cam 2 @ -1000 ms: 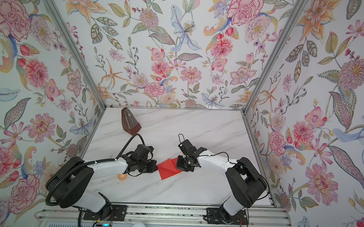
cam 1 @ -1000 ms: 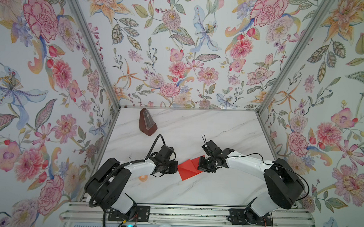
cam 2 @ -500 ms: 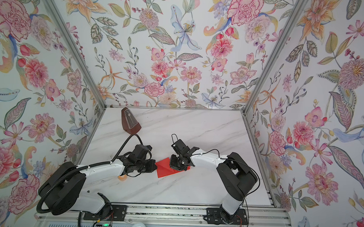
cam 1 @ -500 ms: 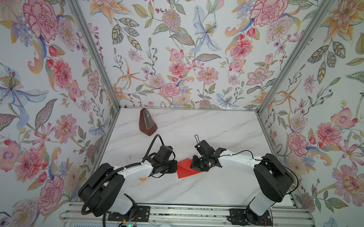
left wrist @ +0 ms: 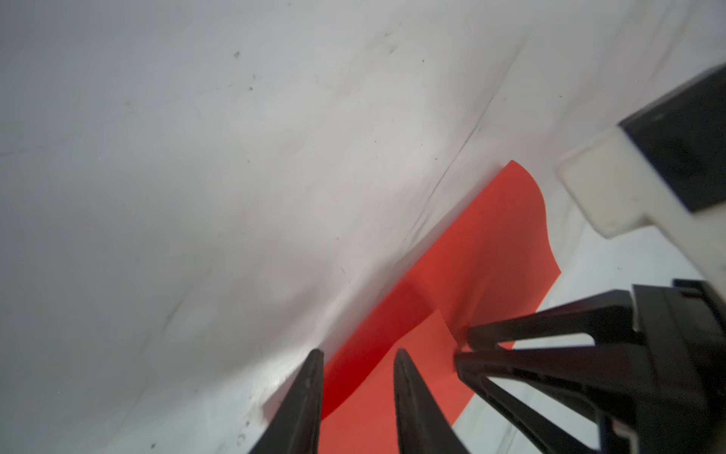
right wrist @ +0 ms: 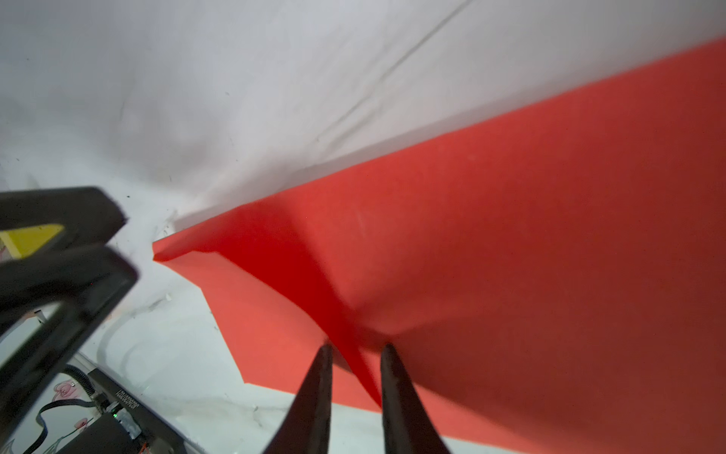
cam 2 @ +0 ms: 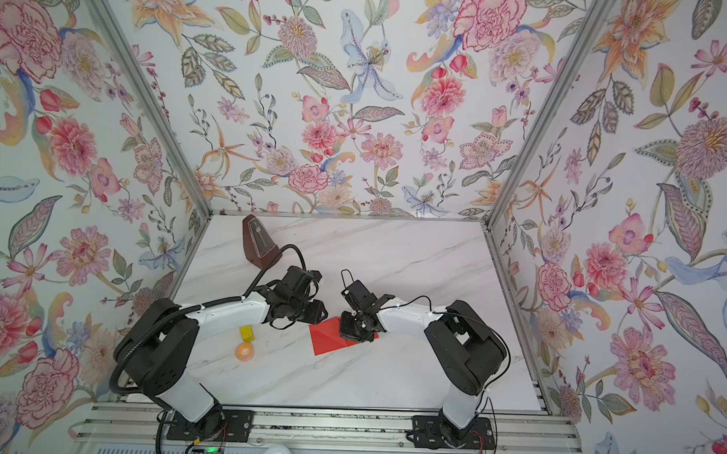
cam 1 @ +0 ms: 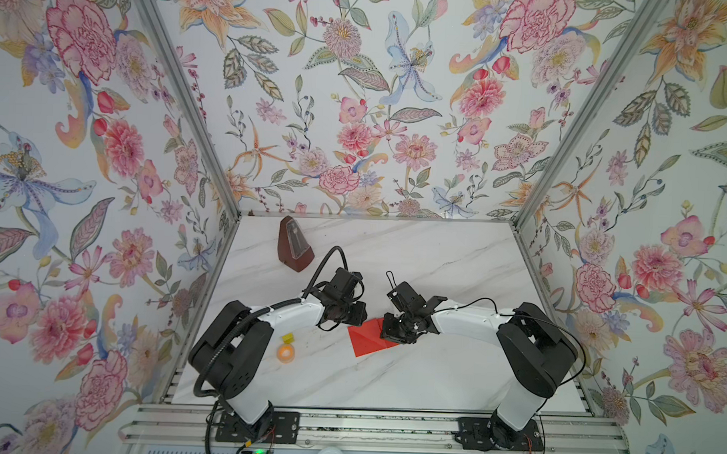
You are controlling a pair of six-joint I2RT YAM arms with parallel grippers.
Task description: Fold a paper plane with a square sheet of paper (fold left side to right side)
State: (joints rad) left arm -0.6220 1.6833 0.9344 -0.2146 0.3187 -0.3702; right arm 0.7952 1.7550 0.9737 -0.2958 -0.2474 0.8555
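Left gripper (left wrist: 357, 353): jaws slightly parted, released, over paper (left wrist: 491, 243), 11 o'clock corner.
Right gripper (right wrist: 356, 348): jaws narrowly parted astride raised crease (right wrist: 310, 275), 3 o'clock side.

Robot lab booth: floral wallpaper panels (cam 1: 358, 90), aluminium mounting rail (cam 1: 367, 427), marble-look tabletop (cam 1: 390, 374).

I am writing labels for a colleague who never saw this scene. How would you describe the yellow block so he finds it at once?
On the white marble table, look at its near left part, beside the white left arm. The yellow block lies there, next to an orange ring; it alone is angular and yellow.
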